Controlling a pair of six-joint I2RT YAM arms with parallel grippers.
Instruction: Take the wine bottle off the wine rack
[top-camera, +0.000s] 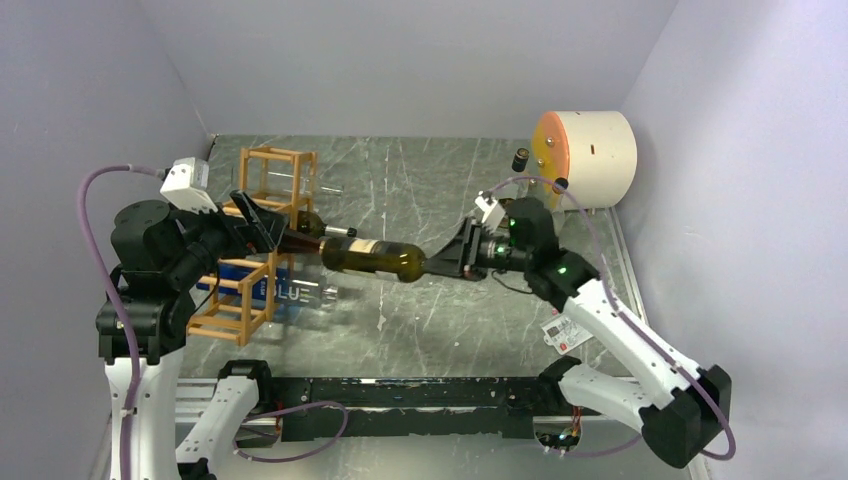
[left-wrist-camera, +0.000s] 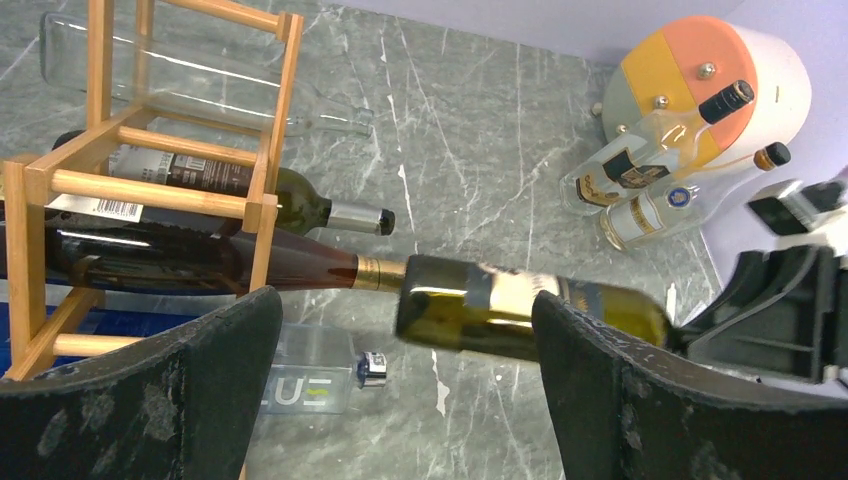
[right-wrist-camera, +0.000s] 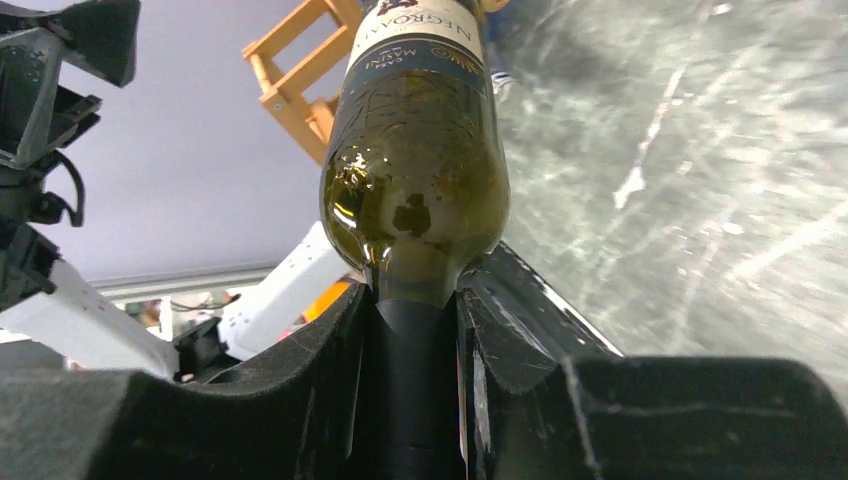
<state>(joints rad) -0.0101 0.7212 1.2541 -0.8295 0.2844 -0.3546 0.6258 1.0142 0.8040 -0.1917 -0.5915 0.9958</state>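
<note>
wine bottle (top-camera: 372, 256) right of wine rack (top-camera: 279, 152)

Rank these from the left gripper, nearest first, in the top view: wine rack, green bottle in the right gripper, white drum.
1. wine rack, at the left gripper, left side.
2. green bottle, centre.
3. white drum, far right corner.

Wine bottle (right-wrist-camera: 415, 170) label — "NEGROA…"; clear bottle — "BLUE".
</note>
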